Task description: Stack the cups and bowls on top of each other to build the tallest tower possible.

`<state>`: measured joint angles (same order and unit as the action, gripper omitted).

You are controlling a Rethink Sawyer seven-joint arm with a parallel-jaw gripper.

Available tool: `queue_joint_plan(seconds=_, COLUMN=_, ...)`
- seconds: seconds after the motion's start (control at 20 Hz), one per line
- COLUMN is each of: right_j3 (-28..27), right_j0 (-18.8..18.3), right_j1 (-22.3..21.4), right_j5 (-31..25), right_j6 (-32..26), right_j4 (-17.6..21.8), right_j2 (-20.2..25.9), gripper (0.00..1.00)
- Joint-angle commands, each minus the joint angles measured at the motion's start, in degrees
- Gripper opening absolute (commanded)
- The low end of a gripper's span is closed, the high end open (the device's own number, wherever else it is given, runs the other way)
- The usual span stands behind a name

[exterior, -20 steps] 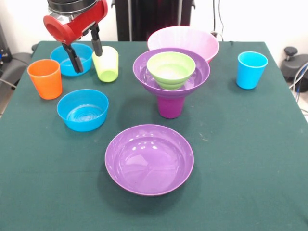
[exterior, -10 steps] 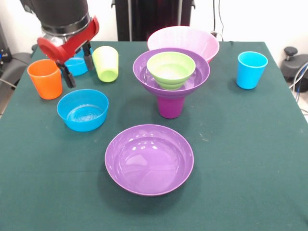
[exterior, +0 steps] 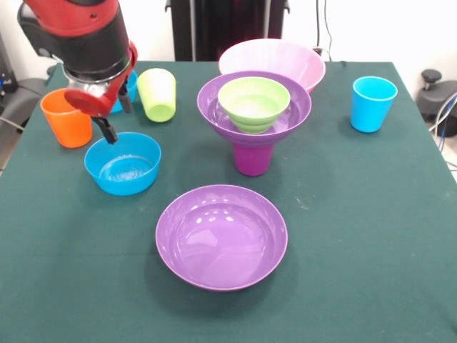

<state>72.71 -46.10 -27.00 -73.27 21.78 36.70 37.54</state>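
Observation:
The tower stands mid-table: a purple cup [exterior: 252, 158] carries a wide purple bowl [exterior: 214, 107] with a small ribbed green bowl [exterior: 253, 102] nested in it. My gripper [exterior: 116, 118] hangs open and empty just above the far rim of a small blue bowl [exterior: 123, 164]. An orange cup [exterior: 66, 118] is at its left and a lime green cup [exterior: 158, 93] at its right. The arm hides most of a second blue bowl [exterior: 129, 84]. A light blue cup [exterior: 373, 103] stands far right. A wide purple bowl [exterior: 221, 236] lies in front.
A big pink bowl [exterior: 282, 57] sits behind the tower at the table's far edge. The green table [exterior: 357, 236] has open cloth on the right and front. The orange cup and lime cup stand close on either side of the arm.
The gripper has moved from over the far blue bowl toward the front and down, now over the nearer blue bowl's rim. It stays open. No cups or bowls have moved.

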Motion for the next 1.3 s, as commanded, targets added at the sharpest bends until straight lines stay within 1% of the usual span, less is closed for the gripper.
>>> queue_joint_plan(seconds=0.05, right_j3=-3.5, right_j0=1.4, right_j1=3.3, right_j5=-0.7, right_j6=-15.7, right_j4=2.6, right_j2=3.4, gripper=1.0)
queue_joint_plan(seconds=0.15, right_j3=-3.2, right_j0=0.9, right_j1=3.3, right_j5=0.5, right_j6=-16.8, right_j4=1.4, right_j2=4.2, gripper=1.0)
queue_joint_plan(seconds=0.3, right_j3=-3.5, right_j0=0.7, right_j1=3.5, right_j5=0.7, right_j6=-17.8, right_j4=1.2, right_j2=4.5, gripper=1.0)
queue_joint_plan(seconds=0.45, right_j3=-4.0, right_j0=0.3, right_j1=3.9, right_j5=1.4, right_j6=-17.5, right_j4=0.5, right_j2=5.4, gripper=1.0)
queue_joint_plan(seconds=0.6, right_j3=-5.9, right_j0=0.8, right_j1=4.2, right_j5=1.8, right_j6=-17.2, right_j4=1.0, right_j2=6.0, gripper=1.0)
queue_joint_plan(seconds=0.95, right_j3=-8.1, right_j0=0.9, right_j1=5.4, right_j5=2.5, right_j6=-19.9, right_j4=3.8, right_j2=6.3, gripper=1.0)
queue_joint_plan(seconds=1.3, right_j3=-12.4, right_j0=1.5, right_j1=8.7, right_j5=2.9, right_j6=-25.0, right_j4=8.0, right_j2=5.8, gripper=1.0)
